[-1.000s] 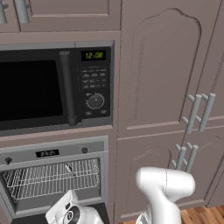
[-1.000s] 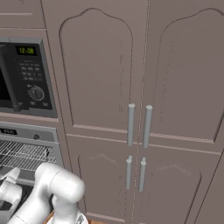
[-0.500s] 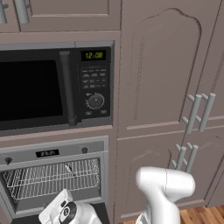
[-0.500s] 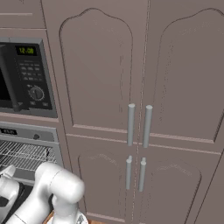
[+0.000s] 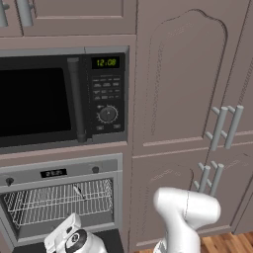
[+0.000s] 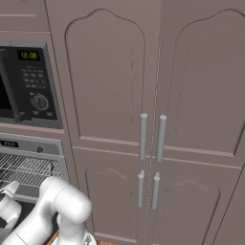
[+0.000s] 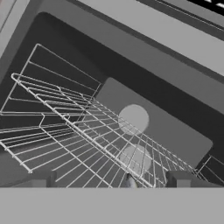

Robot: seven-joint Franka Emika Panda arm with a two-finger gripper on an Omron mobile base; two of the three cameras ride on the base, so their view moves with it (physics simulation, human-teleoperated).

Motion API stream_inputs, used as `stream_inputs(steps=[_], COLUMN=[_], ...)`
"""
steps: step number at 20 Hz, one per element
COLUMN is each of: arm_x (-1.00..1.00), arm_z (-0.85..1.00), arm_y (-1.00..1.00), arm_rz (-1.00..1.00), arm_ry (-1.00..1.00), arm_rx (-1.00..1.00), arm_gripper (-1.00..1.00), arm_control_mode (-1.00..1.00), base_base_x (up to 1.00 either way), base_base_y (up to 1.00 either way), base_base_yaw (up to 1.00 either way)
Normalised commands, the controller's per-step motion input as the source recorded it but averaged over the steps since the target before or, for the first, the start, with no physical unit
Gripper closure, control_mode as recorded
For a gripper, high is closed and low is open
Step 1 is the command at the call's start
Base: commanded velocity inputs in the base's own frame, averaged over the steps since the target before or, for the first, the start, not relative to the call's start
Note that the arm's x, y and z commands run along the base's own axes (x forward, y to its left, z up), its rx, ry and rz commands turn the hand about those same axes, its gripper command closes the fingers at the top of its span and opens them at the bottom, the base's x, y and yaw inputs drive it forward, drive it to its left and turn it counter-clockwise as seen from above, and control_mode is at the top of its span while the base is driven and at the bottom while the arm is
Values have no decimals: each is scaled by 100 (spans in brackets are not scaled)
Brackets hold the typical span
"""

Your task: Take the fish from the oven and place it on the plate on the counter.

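Mauve cabinet wall, black microwave point(image 5: 49, 99) stacked over the oven point(image 5: 59, 171). Oven door is down and the cavity is open, with a wire rack point(image 5: 59, 205) showing. Arm point(image 5: 185, 212) bends down toward the oven mouth from the lower right of the left base view.

Fish point(image 5: 78, 192) lies on the rack toward its right half, a small dark sliver. Its long axis in that view runs roughly 11 to 5 o'clock. It reads the same in the right base view, fish point(image 6: 51, 167) on the wires near the cavity's right wall.

In the hand view the camera looks into the cavity across the rack point(image 7: 78, 131). Jaws are spread wide, with one fingertip point(image 7: 41, 178) at far left and the other at far right of the bottom edge, nothing between them pinched. Fish point(image 7: 130, 180) peeks in at 6 o'clock of that view, inside the gap between the tips and a bit toward the right one. Only its end is visible, so its axis against the jaw line can't be told there.

Judgement: fish sits close under and ahead of the open jaws. The coming move turns on reaching forward into the oven to it and setting the closing line across its slender body, not along it. Thin body on wires, so it could slip or snag.
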Motion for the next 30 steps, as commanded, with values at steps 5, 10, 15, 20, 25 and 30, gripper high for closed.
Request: stream_inputs(steps=[5, 10, 15, 20, 25, 30], arm_x=[10, 21, 54, 56, 35, 30], arm_z=[-52, -50, -63, -61, -78, -98], arm_y=[-17, -19, -24, -22, -6, 0], arm_rz=[-4, -1, 0, 0, 0, 0], arm_ry=[-11, -10, -1, 0, -3, -12], arm_rx=[1, 1, 3, 3, 5, 3], arm_gripper=[-100, -100, -100, -100, -100, -100], arm_control_mode=[-100, -100, -100, -100, -100, -100], base_base_x=[0, 0, 0, 0, 0, 0], base_base_y=[0, 0, 0, 0, 0, 0], base_base_yaw=[0, 0, 0, 0, 0, 0])
